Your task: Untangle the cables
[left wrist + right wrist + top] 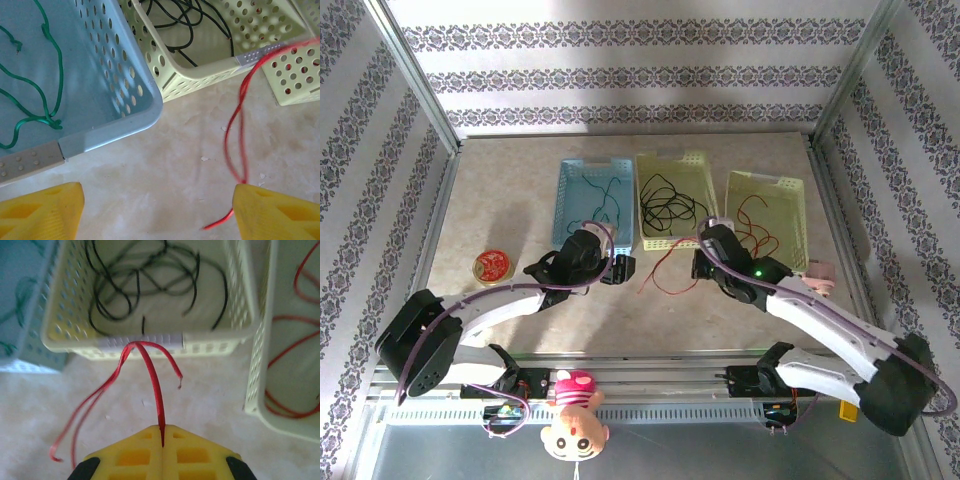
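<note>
R gripper (162, 432) clamped thin red cable (152, 375), which ran straight ahead onto rim of pale-yellow perforated plastic basket (210, 337); L gripper (157, 192) gaped nearby.

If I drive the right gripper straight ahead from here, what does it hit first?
Probably the near wall of the middle yellow basket, at its grey taped strip, where the red cable pinched in the right gripper reaches it. Bare tabletop seems to lie between.
</note>
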Robot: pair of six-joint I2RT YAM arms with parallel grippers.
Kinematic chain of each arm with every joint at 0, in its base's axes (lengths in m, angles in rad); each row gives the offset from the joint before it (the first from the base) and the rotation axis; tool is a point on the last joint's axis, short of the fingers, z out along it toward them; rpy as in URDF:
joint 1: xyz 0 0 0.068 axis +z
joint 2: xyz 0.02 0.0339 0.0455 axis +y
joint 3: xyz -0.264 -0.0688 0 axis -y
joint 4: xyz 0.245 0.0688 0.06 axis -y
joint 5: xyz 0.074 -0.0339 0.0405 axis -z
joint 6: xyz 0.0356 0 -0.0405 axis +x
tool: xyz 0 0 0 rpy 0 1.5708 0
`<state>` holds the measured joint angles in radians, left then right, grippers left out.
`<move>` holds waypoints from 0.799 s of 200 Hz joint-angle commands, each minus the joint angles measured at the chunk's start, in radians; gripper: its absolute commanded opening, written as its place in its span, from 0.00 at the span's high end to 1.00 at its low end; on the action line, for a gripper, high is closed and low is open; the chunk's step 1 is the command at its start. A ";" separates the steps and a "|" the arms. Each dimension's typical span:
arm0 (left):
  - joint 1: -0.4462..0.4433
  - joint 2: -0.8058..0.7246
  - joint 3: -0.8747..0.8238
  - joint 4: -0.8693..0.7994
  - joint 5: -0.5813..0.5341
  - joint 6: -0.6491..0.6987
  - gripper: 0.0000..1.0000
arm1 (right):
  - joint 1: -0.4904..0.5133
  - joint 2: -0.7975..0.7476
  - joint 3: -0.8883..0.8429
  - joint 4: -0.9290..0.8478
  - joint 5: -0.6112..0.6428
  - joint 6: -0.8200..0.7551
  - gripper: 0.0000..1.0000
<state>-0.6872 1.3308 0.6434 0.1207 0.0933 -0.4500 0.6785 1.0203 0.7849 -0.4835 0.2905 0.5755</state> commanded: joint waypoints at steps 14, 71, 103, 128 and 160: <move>-0.008 0.010 -0.002 0.027 -0.009 0.008 0.22 | -0.043 -0.080 0.125 -0.010 0.093 -0.109 0.96; -0.008 0.015 0.005 0.026 -0.003 0.014 0.22 | -0.274 -0.088 0.237 -0.093 0.169 -0.071 0.95; -0.008 0.018 0.006 0.035 0.001 0.009 0.22 | -0.410 -0.056 0.185 -0.062 0.237 0.041 0.95; -0.008 0.013 0.009 0.026 0.006 0.010 0.22 | -0.528 -0.015 0.126 -0.005 0.162 0.127 0.95; -0.008 -0.005 -0.005 0.016 0.002 0.010 0.22 | -0.614 0.055 0.052 0.067 0.117 0.154 0.94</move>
<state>-0.6872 1.3380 0.6434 0.1207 0.0967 -0.4500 0.1089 1.0367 0.8898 -0.4911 0.4461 0.6678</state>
